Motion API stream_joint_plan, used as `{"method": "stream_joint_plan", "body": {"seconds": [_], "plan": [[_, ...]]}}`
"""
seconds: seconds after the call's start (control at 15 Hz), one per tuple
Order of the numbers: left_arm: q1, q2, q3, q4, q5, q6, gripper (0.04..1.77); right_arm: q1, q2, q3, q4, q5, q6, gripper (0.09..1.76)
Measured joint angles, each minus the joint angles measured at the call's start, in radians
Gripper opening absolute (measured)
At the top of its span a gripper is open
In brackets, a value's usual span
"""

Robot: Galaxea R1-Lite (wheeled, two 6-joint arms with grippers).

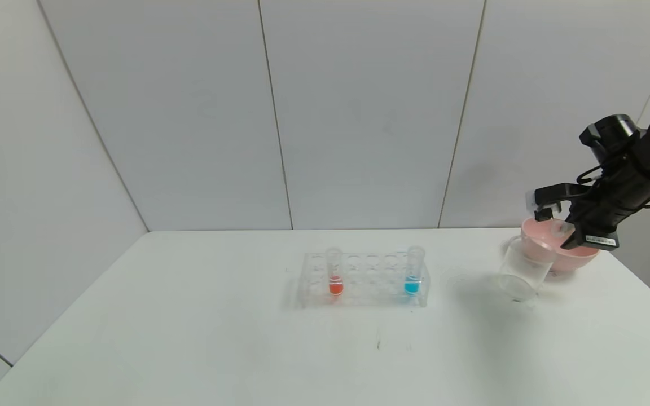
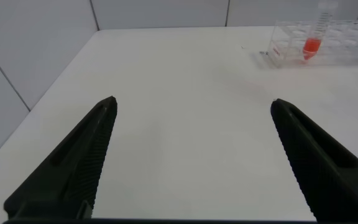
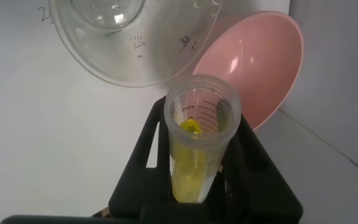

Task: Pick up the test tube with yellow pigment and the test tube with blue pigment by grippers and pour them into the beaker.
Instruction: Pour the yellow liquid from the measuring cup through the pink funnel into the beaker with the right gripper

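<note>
My right gripper [image 1: 556,225] is shut on the test tube with yellow pigment [image 3: 199,140], held tilted with its open mouth toward the beaker [image 3: 135,43]. Yellow liquid lies along the tube's inside. In the head view the tube [image 1: 560,228] hangs just above the rim of the clear beaker [image 1: 521,272] at the table's right. The test tube with blue pigment [image 1: 413,274] stands upright at the right end of the clear rack [image 1: 364,282]. My left gripper [image 2: 192,102] is open above bare table, left of the rack, with nothing between its fingers.
A pink bowl [image 1: 570,256] sits right behind the beaker, near the table's right edge. A tube with orange-red liquid [image 1: 334,276] stands in the left part of the rack. White wall panels rise behind the table.
</note>
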Motion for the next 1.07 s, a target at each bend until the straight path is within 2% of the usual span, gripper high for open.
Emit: {"method": "stream_joint_plan", "body": {"seconds": [0.6,1.07], "plan": [[0.000,0.000,0.000,0.000,0.000,0.000,1.76,0.053,0.012,0.000,-0.030,-0.174,-0.034,0.55],[0.000,0.000,0.000,0.000,0.000,0.000,1.76,0.072,0.012,0.000,-0.060,-0.242,-0.047,0.55]]}}
